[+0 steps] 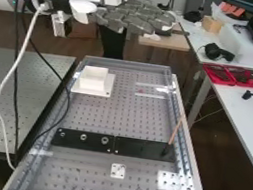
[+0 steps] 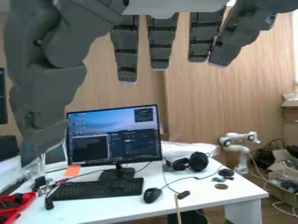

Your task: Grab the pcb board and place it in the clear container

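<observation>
The hand (image 1: 137, 18) is at the top of the high view, high above the bench, its fingers extended sideways with nothing in them. In the wrist view the straight fingers of the hand (image 2: 161, 42) hang down, with the thumb at one side. A see-through piece (image 1: 152, 95) with a small red spot lies at the far right of the perforated bench; it may be the clear container. Nearer are a small pale plate with holes (image 1: 118, 171) and a larger pale perforated piece (image 1: 176, 182). I cannot tell which thing is the pcb board.
A white block on a white base (image 1: 93, 81) stands at the bench's far left. Black plates (image 1: 145, 149) cross the middle, with a thin stick (image 1: 174, 132) standing at their right end. Cables loop down at the left. A side table (image 1: 244, 121) holds red trays (image 1: 231, 75).
</observation>
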Robot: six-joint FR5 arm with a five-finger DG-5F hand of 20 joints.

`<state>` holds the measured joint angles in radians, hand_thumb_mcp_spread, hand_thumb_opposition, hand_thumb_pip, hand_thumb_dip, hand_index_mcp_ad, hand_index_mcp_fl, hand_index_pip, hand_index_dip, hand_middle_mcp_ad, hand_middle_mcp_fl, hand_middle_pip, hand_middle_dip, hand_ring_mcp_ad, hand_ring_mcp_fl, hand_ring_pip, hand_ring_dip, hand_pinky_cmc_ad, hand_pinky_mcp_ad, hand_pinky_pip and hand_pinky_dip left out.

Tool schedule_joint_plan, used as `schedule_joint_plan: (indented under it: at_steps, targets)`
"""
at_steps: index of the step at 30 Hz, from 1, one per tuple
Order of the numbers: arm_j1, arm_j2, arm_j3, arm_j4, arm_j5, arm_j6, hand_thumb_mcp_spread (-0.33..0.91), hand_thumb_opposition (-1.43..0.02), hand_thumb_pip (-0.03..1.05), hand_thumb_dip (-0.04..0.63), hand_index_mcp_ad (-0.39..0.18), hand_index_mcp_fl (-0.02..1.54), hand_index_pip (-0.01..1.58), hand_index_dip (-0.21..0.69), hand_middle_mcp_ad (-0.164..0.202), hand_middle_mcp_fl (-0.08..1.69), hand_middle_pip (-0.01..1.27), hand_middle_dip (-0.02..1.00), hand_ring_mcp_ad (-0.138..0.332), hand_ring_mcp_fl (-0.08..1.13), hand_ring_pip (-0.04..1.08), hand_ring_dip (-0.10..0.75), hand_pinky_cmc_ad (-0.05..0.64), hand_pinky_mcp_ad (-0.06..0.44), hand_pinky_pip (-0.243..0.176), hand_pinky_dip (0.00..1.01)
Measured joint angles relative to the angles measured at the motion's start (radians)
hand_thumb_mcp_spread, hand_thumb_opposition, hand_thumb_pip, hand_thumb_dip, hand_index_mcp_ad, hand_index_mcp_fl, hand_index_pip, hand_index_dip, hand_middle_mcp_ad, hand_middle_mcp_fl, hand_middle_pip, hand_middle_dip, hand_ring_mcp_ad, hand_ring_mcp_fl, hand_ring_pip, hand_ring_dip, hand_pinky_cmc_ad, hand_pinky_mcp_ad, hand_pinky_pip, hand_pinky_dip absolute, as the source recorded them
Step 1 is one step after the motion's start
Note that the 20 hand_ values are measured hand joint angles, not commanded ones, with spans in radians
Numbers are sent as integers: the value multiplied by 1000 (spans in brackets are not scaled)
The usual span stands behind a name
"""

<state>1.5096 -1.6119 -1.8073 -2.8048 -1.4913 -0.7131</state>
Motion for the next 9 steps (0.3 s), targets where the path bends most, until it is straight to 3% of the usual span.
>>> schedule_joint_plan:
  at_steps: [9]
  targets:
    - [-3, -4, 9, -7, -9, -4, 408, -698, 332, 126, -72, 260, 89, 396, 54, 38, 136, 157, 195, 3, 91, 35, 265, 152, -75, 305]
